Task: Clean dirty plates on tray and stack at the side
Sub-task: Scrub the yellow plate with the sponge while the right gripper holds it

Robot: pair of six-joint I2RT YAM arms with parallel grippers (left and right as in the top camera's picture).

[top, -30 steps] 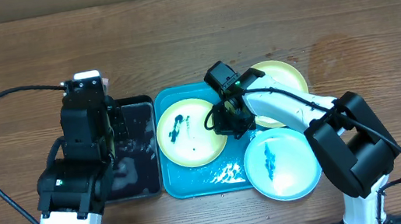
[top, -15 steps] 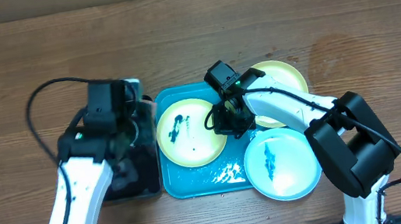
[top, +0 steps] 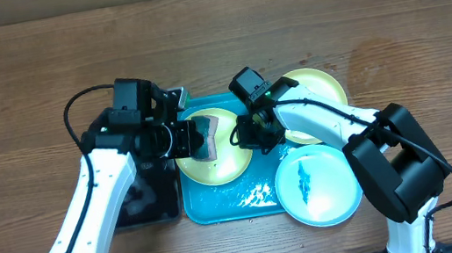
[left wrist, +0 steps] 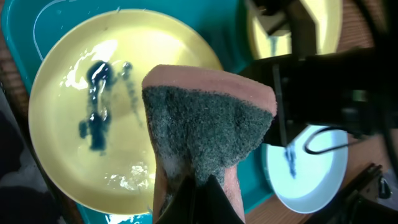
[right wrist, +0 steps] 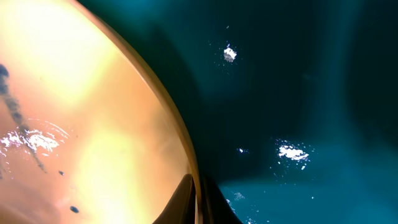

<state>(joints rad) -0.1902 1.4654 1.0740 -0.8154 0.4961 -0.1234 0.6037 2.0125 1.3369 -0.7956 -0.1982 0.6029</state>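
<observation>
Overhead: left pincer clamped on sponge, over yellow-green plate in tray. Right pincer at plate's right rim.

Left wrist: sponge's green scrub face above plate; teal smear uncleaned; contact unclear.

Right wrist: right pincer shut on plate rim, steadying.

Step, as judged: scrubbing first plate. Next: press sponge onto smear, wipe.

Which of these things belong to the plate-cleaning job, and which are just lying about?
Job: tray, middle yellow plate, back yellow plate, blue plate, sponge.
Just there: black tray, table.
</observation>
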